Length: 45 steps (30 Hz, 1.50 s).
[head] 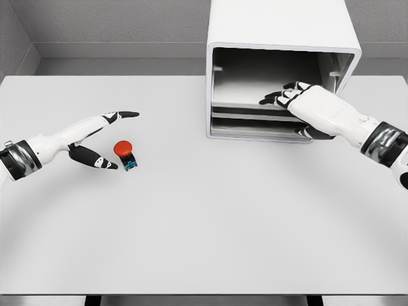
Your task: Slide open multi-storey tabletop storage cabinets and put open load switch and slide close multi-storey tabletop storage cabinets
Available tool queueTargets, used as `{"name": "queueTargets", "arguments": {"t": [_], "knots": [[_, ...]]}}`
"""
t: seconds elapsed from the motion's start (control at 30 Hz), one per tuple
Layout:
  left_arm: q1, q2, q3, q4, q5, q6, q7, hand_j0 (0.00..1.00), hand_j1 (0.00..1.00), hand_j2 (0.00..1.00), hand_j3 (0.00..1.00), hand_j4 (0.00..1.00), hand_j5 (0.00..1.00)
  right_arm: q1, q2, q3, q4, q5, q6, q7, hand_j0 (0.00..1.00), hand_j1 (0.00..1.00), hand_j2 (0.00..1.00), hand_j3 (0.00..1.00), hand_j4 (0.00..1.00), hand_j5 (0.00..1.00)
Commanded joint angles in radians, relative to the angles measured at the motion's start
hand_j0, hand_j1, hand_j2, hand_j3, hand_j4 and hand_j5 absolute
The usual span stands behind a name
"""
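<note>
Reaching in from nine o'clock, the left hand (95, 137) is released, index finger straight and thumb spread below, holding nothing. The switch (125, 155) sits on the table (204, 223) just beside that thumb, at about four o'clock from the hand, red cap up; its long axis seems to run toward five o'clock, though it is too small to be sure. The left hand is much the nearer. At two o'clock stands the cabinet (280, 38), where the right hand (299, 102) lies with loosely bent fingers on a tray front, gripping nothing clearly. No writing is legible anywhere.
</note>
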Motion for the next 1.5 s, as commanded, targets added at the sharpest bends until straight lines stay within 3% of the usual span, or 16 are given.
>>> {"name": "queueTargets", "arguments": {"t": [0.0,1.17,1.47], "knots": [[0.0,0.001,-0.001,0.0,0.007,0.002,0.0,1.0,1.0,1.0,1.0,1.0,1.0,0.0,0.0,0.003,-0.003,-0.014,-0.026,0.003,0.89,0.89,0.89,0.89,0.89,0.89],[0.0,0.001,0.0,-0.002,0.007,0.002,0.0,1.0,1.0,1.0,1.0,1.0,1.0,0.005,-0.052,-0.026,-0.001,-0.078,-0.222,0.003,0.9,0.9,0.9,0.9,0.9,0.9],[0.005,0.001,-0.003,0.0,-0.05,0.002,0.0,1.0,1.0,1.0,1.0,1.0,1.0,0.003,-0.1,-0.055,-0.003,-0.147,-0.285,0.0,0.92,0.92,0.92,0.92,0.92,0.92]]}}
